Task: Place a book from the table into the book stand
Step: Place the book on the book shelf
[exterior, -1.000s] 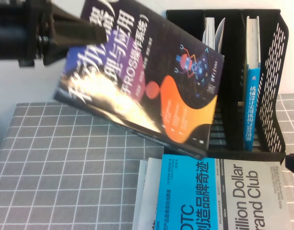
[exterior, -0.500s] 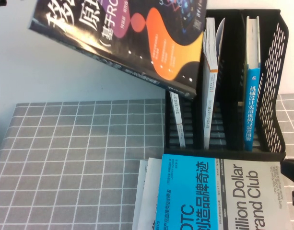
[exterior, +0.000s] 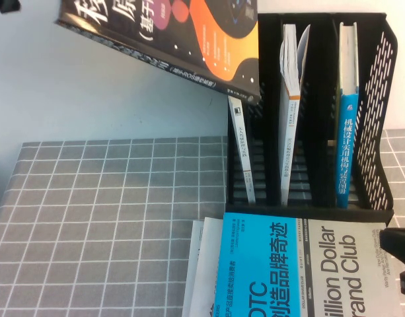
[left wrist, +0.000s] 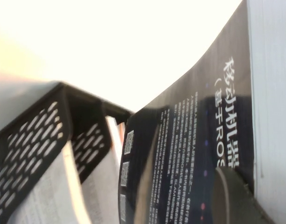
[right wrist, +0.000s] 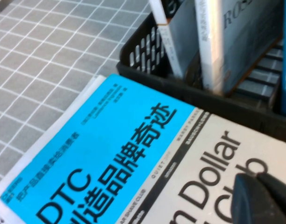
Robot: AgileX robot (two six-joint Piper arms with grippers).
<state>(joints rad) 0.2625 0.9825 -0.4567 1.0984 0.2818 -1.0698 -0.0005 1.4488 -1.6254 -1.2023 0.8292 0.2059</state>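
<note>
The book (exterior: 189,39), a dark paperback with white Chinese characters and an orange swirl, hangs tilted in the air well above the table (exterior: 110,211), its lower corner just over the leftmost slot of the book stand (exterior: 380,119). The left gripper (left wrist: 236,196) shows at the top left edge of the high view and in the left wrist view, where one dark finger lies flat against the book's back cover; it appears clamped on the book, which rests on nothing else.

The black stand sits at the far edge of the grid-patterned table and already holds a thin white-spined book (exterior: 243,152) leaning in the leftmost slot, a white paperback (exterior: 289,112) in the middle slot, and a blue-spined book (exterior: 347,132) in the rightmost slot.

Just in front of the stand, a cyan and white "Dollar Brand Club" book (exterior: 288,271) lies flat on other papers. The right gripper (exterior: 400,254) hovers over that book's right end, in front of the stand's right corner; whether it is spread or closed I cannot tell.
</note>
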